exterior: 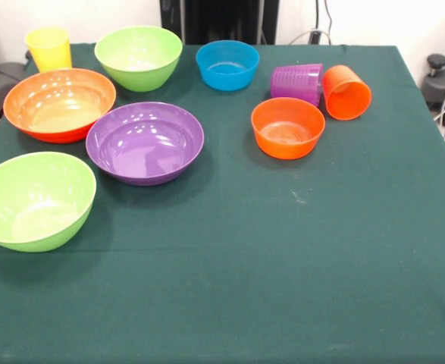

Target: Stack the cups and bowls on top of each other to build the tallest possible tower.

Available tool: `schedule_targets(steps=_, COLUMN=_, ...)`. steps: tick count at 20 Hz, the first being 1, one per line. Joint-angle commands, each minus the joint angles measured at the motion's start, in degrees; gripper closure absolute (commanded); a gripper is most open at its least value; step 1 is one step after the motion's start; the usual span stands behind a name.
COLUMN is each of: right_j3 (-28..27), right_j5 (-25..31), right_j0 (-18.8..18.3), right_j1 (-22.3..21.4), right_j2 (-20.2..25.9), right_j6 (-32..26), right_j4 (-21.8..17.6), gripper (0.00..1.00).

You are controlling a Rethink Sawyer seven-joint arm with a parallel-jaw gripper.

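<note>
In the front view a yellow cup [48, 48] stands upright at the far left corner. A purple ribbed cup [297, 82] and an orange cup [346, 92] lie on their sides at the far right, touching. A small orange bowl [287, 127] sits in front of them. A small blue bowl [227, 65] sits at the far middle. A lime green bowl [139, 57] is beside the yellow cup. A large orange bowl [60, 104], a purple bowl [145, 142] and a second lime green bowl [34, 200] stand at the left. No pink bowl shows. The gripper is out of view.
The table has a dark green cloth [283, 265]. The robot's black pedestal [218, 19] stands at the far edge. A black object [443, 83] and cables lie off the table at the right.
</note>
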Motion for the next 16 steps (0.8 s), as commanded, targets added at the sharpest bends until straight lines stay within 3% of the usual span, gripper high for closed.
schedule_targets(steps=1, right_j3=-0.5, right_j5=11.8, right_j0=-0.5, right_j1=-5.7, right_j2=12.2, right_j6=14.4, right_j4=-1.3, gripper=0.0)
schedule_targets(steps=9, right_j3=-1.9, right_j5=19.5, right_j0=-4.3, right_j1=-11.8, right_j2=18.2, right_j6=12.2, right_j4=-2.5, gripper=0.0)
schedule_targets(steps=16, right_j3=-3.5, right_j5=22.5, right_j0=-5.3, right_j1=-12.8, right_j2=20.6, right_j6=11.0, right_j4=-2.5, gripper=0.0)
